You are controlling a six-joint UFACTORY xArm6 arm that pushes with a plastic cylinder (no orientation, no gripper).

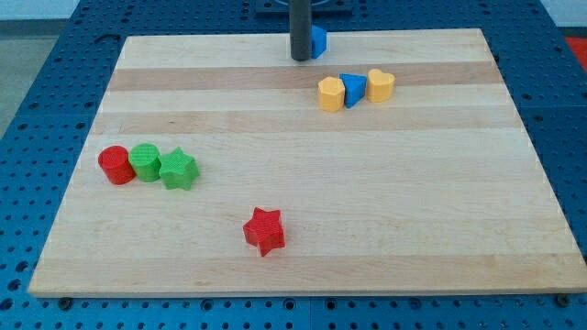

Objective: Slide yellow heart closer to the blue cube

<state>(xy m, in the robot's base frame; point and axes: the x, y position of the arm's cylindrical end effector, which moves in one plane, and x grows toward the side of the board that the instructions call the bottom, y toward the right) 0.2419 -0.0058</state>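
Note:
The yellow heart (pixel 382 85) lies at the view's upper right, touching the right side of a blue triangle block (pixel 353 88). The blue cube (pixel 318 41) sits at the board's top edge, partly hidden behind my rod. My tip (pixel 300 59) rests on the board just left of the blue cube, touching or nearly touching it, and up and to the left of the yellow heart.
A yellow block (pixel 331 93) touches the blue triangle's left side. A red cylinder (pixel 116 165), a green cylinder (pixel 145 162) and a green star (pixel 178 170) sit in a row at the left. A red star (pixel 264 230) lies near the bottom middle. The wooden board (pixel 413 202) ends in blue pegboard.

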